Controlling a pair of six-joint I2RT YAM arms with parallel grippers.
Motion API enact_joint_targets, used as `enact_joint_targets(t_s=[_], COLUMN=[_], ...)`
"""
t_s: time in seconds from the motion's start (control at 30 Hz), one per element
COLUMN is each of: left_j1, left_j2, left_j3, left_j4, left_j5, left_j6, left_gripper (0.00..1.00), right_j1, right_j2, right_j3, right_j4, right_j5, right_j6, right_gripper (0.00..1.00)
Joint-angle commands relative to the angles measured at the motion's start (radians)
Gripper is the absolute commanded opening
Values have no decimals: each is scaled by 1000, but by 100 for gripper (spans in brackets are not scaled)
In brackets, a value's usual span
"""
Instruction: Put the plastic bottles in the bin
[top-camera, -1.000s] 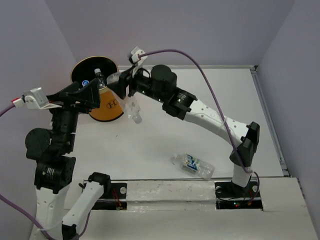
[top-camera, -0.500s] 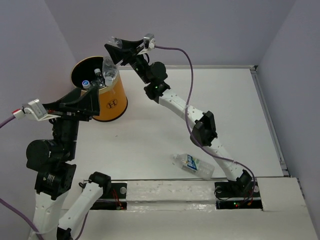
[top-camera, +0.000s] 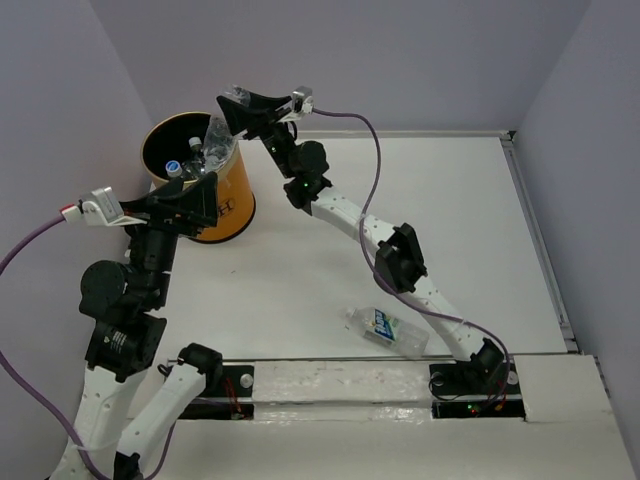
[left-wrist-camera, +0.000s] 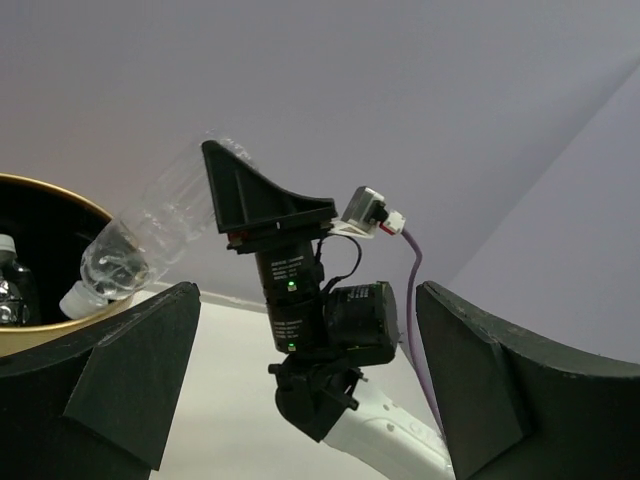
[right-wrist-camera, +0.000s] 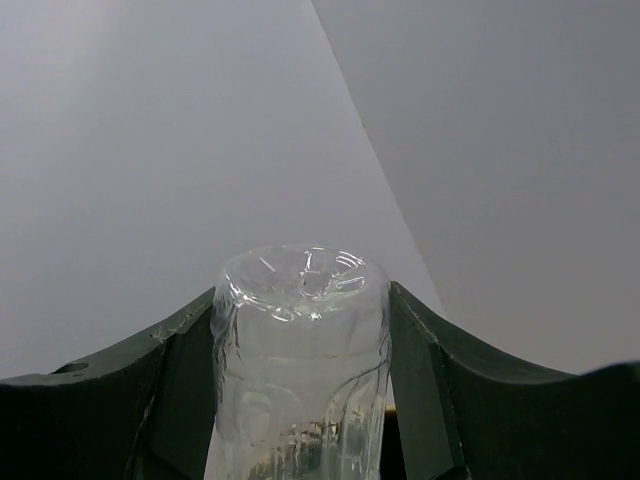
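While the right gripper (top-camera: 232, 110) pinches the clear crinkled plastic bottle (top-camera: 217, 138) near its base, it tilts it cap-down over the pale rim of the orange-yellow cylindrical bin (top-camera: 228, 208), so that it would drop among the other bottles (top-camera: 176, 166) inside. Beside the bin, the left gripper (top-camera: 195, 195) hangs spread and empty. One blue-green-labelled bottle (top-camera: 386, 331) lies on the white table (top-camera: 300, 280), well apart.

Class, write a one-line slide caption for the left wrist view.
Right end effector holds a clear bottle tilted, cap down, over the bin.
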Motion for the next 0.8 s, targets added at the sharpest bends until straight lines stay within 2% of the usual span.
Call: enact_joint_targets(t_s=[0.0,0.03,0.1,0.13,0.23,0.27,0.37,0.5,0.6,0.63,0.67,0.77], left_j1=[-4,-4,-4,-4,-4,-5,-4,-5,-7,-8,-10,-59], left_j2=[18,19,33,39,30,27,29,55,102,116,151,251], left_j3=[-14,-22,-16,-8,-27,-31,-30,-16,12,12,7,-11], left_j4=[45,47,38,19,1,-7,-25,-61,-70,-67,-59,-35], left_j5=[10,12,33,44,87,95,141,246,374,433,495,579], left_j6=[-8,-11,-8,-1,-1,2,5,12,42,48,50,67], left_gripper=[99,99,99,99,99,99,99,99,99,99,99,99], right_j1=[8,8,8,8,8,8,8,-47,-104,-120,-150,-208], right_j2=[22,22,1,-13,-122,-153,-278,-447,-663,-800,-872,-1163], right_j3=[-37,-37,-43,-58,-217,-257,-380,-530,-823,-916,-1108,-1367], right_j4=[33,23,-21,-24,-20,-26,-75,-124,-130,-133,-155,-257], right_j5=[-13,-22,-56,-99,-133,-141,-191,-260,-279,-256,-240,-155], right_j6=[2,-12,-35,-64,-72,-75,-90,-20,40,49,52,45], right_gripper=[42,45,62,75,94,96,100,100,99,99,99,96])
